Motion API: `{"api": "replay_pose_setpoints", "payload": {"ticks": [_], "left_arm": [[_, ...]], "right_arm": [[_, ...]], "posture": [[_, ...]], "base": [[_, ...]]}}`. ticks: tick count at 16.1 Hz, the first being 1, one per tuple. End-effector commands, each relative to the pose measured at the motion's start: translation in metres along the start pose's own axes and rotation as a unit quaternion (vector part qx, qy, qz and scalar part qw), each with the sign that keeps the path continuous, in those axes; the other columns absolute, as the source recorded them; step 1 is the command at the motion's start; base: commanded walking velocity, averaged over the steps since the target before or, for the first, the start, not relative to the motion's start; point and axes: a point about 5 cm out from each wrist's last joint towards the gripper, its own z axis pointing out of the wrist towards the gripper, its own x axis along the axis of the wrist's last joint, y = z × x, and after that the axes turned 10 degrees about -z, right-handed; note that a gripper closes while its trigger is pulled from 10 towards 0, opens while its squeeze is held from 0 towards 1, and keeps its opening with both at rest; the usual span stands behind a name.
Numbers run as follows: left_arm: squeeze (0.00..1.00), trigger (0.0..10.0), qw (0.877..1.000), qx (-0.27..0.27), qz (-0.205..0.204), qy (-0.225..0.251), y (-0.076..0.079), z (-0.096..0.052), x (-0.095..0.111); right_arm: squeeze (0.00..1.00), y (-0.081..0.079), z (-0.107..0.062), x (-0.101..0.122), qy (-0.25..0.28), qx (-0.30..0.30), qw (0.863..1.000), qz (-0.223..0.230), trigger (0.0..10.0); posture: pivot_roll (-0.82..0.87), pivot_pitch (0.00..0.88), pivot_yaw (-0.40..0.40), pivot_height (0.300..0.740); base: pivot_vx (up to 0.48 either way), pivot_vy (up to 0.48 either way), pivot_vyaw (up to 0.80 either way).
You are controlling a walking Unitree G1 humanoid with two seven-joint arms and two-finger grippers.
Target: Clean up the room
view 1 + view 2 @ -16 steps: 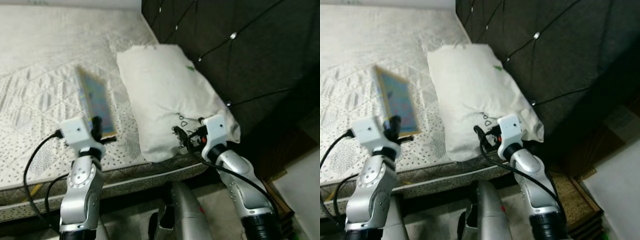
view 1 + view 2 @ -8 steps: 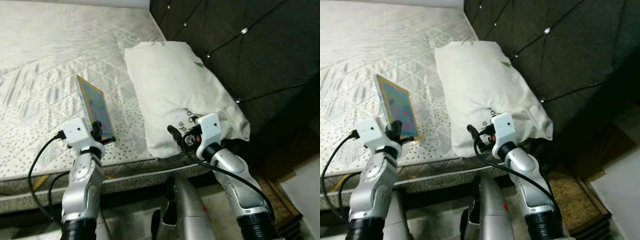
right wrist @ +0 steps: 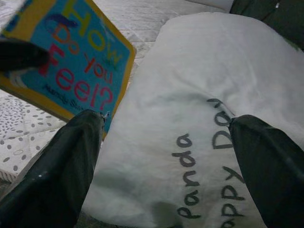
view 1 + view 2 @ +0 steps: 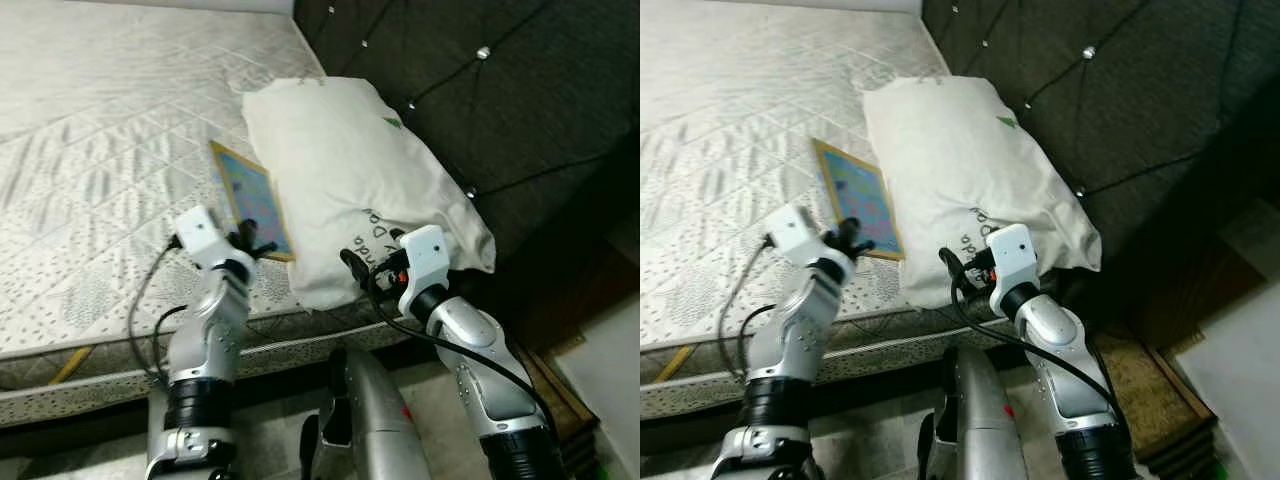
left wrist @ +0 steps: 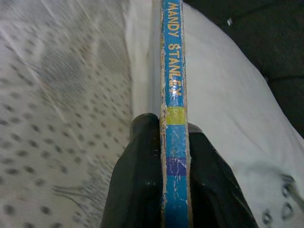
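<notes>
Book (image 5: 174,71) sits pinched between left gripper (image 5: 171,156) fingers, beside pillow (image 4: 350,170); right gripper (image 3: 166,156) gapes empty.

A bed (image 4: 90,150) with a pale quilted mattress, dotted along its near edge, stretches away ahead of the left pincer (image 4: 250,243). Past the right pincer (image 4: 372,272) rises a dark tufted headboard (image 4: 500,90) with shiny studs. Beside it, low down, stands a brown wooden cabinet with a speckled top.
</notes>
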Motion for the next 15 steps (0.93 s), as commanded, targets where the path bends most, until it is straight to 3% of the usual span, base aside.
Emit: {"api": "replay_pose_setpoints", "payload": {"ticks": [1,4,10,15], "left_arm": [[0.00,10.0,0.999,-0.004,-0.039,-0.035,0.011,-0.004,-0.021],[0.00,10.0,0.996,0.011,-0.067,-0.062,0.016,-0.010,-0.032],[0.00,10.0,0.992,0.054,-0.087,-0.077,0.002,-0.024,-0.026],[0.00,10.0,0.993,0.050,-0.080,-0.074,0.012,-0.038,-0.010]], "right_arm": [[0.00,0.006,-0.004,0.001,-0.001,-0.008,1.000,-0.009,10.0],[0.00,0.006,-0.003,-0.001,-0.008,-0.007,1.000,-0.009,10.0],[0.00,0.006,0.003,-0.005,-0.015,-0.008,1.000,-0.001,10.0],[0.00,0.006,0.010,-0.007,-0.017,-0.013,1.000,0.009,10.0]], "posture": [[-0.15,0.018,-0.163,0.523],[-0.15,0.019,-0.167,0.513],[-0.12,0.011,-0.155,0.513],[-0.09,0.000,-0.147,0.513]], "base": [[0.000,0.000,0.00],[0.000,0.000,0.00],[0.000,0.000,0.00],[0.000,0.000,0.00]]}}
